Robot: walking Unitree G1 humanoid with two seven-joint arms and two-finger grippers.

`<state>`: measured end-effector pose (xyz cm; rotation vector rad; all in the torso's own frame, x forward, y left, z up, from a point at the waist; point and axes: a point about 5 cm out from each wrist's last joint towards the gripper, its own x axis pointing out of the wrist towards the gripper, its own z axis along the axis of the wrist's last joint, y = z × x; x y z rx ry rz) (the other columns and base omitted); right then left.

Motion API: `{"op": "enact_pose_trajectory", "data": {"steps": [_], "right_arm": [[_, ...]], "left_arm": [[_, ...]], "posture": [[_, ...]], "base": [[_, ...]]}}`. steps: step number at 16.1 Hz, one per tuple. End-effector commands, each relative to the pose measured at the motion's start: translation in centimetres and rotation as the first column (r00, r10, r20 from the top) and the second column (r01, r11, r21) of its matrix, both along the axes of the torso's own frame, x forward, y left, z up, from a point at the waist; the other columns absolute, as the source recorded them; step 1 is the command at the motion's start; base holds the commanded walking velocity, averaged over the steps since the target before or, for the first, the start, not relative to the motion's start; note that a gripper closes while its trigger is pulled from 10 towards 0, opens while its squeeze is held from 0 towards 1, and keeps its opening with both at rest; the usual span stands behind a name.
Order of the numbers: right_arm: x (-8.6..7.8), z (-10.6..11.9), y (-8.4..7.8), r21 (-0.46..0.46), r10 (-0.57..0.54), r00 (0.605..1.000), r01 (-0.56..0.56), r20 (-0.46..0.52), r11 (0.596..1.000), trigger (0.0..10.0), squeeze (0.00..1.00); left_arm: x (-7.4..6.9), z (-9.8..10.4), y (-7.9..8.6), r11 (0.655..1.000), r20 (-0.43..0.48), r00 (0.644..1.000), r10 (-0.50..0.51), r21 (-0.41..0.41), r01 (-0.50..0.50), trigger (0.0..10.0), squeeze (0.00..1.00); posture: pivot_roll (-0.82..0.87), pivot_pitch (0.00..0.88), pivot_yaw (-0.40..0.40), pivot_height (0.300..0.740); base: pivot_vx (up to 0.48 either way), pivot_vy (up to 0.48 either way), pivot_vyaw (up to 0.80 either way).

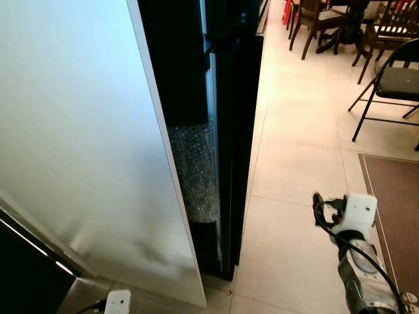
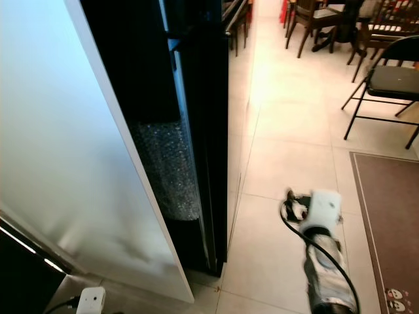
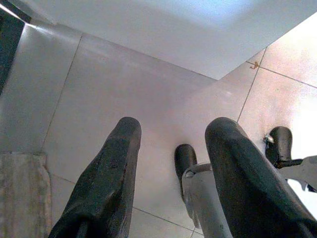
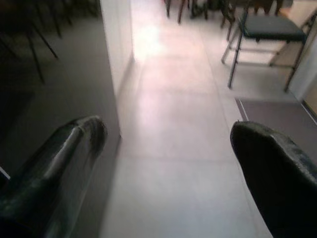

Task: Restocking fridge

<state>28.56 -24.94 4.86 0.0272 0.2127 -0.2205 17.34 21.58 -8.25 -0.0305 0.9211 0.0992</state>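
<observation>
The right end effector (image 4: 166,148) hangs released over the tiled floor (image 1: 294,163), its fingers spread and empty, with the black fridge (image 1: 222,131) and its white door (image 1: 78,131) to its left. The left end effector (image 3: 171,163) points floorward, likewise spread and empty.

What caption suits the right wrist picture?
Open right gripper faces tiled floor toward a folding chair.

The tall white fridge door (image 1: 78,150) is standing open at the left with the black fridge body (image 1: 226,131) just beside it, while the black folding metal chair (image 1: 393,82) and brown floor mat (image 1: 393,203) are lying right, the dark wooden dining chairs (image 1: 314,19) sitting behind.
</observation>
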Motion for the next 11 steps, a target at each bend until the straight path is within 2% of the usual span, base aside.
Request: {"op": "enact_pose_trajectory", "data": {"steps": [1, 3, 5, 9, 10, 11], "right_arm": [[-1.5, -2.7, -0.8, 0.040, -0.057, 0.993, 0.061, -0.103, 0.997, 10.0, 0.00], [-5.0, -7.3, -1.4, 0.055, -0.102, 0.932, 0.129, -0.349, 0.990, 10.0, 0.00], [-8.6, -10.4, -0.4, 0.051, -0.071, 0.854, 0.113, -0.515, 0.992, 10.0, 0.00], [-11.3, -12.6, 1.2, 0.103, -0.019, 0.793, 0.103, -0.609, 0.989, 10.0, 0.00], [-12.3, -13.3, 2.1, 0.118, 0.008, 0.762, 0.090, -0.647, 0.989, 10.0, 0.00], [-12.7, -13.6, 2.4, 0.125, 0.013, 0.751, 0.093, -0.660, 0.988, 10.0, 0.00]], "left_arm": [[-0.4, -0.2, 0.3, 1.000, -0.028, 1.000, -0.003, 0.010, 0.003, 10.0, 0.00], [-0.1, 0.0, 0.6, 1.000, -0.025, 1.000, -0.010, 0.020, 0.010, 10.0, 0.00], [0.1, 0.2, 0.7, 0.999, -0.014, 1.000, -0.012, 0.031, 0.012, 10.0, 0.00], [0.3, 0.2, 0.6, 0.999, -0.014, 1.000, -0.020, 0.038, 0.021, 10.0, 0.00], [0.3, 0.2, 0.6, 0.998, -0.024, 0.999, -0.034, 0.045, 0.035, 10.0, 0.00], [0.2, 0.2, 0.6, 0.998, -0.029, 0.999, -0.037, 0.048, 0.039, 10.0, 0.00]], "posture": [[-0.08, 0.006, 0.072, 0.740], [-0.05, 0.002, 0.094, 0.740], [-0.01, 0.003, 0.073, 0.740], [0.01, 0.028, 0.052, 0.740], [0.01, 0.025, 0.049, 0.740], [0.01, 0.028, 0.049, 0.740]], "base": [[0.000, 0.000, 0.00], [0.000, 0.000, 0.00], [0.000, 0.000, 0.00], [0.000, 0.000, 0.00], [0.000, 0.000, 0.00], [0.000, -0.277, 0.00]]}}
